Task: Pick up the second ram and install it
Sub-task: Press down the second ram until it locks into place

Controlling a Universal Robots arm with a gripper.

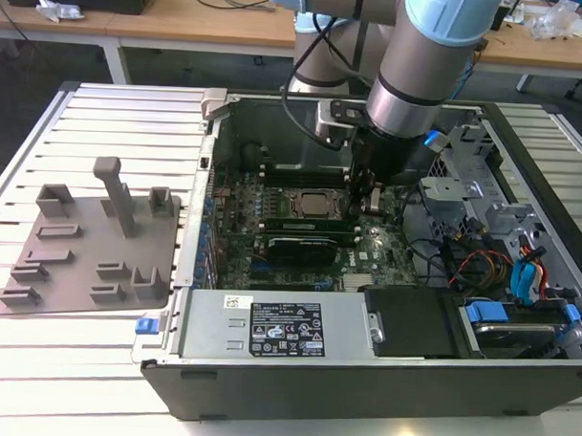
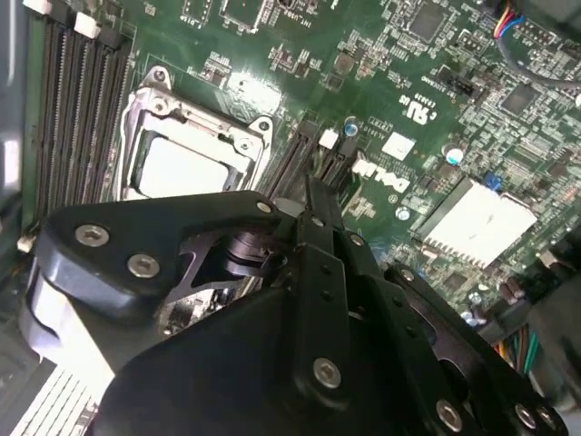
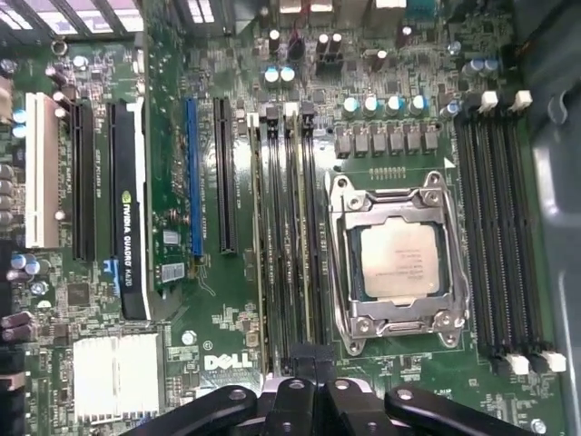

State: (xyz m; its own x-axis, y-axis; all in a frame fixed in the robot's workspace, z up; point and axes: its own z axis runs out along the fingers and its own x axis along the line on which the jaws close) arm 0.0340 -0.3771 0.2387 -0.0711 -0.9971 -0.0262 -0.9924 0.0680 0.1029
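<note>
Tool (image 1: 372,204) lowered inside open case (image 1: 522,188) over memory slots (image 3: 289,236) beside CPU socket (image 3: 399,263), presumably for seating second ram (image 3: 259,245), seen thin-edged in slot there; finger spread untellable, grip unclear.

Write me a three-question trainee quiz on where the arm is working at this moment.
1. True or false: the gripper hangs over the grey holder tray.
2. In the first wrist view, what is the gripper nearest to? A: the memory slots beside the processor socket; B: the silver heatsink; C: the white slot.
3. Fill in: the grey holder tray lies on the exterior view's ____ of the computer case.

Key: 1 false, it is inside the computer case, above the board. 2 A. 3 left.
</note>
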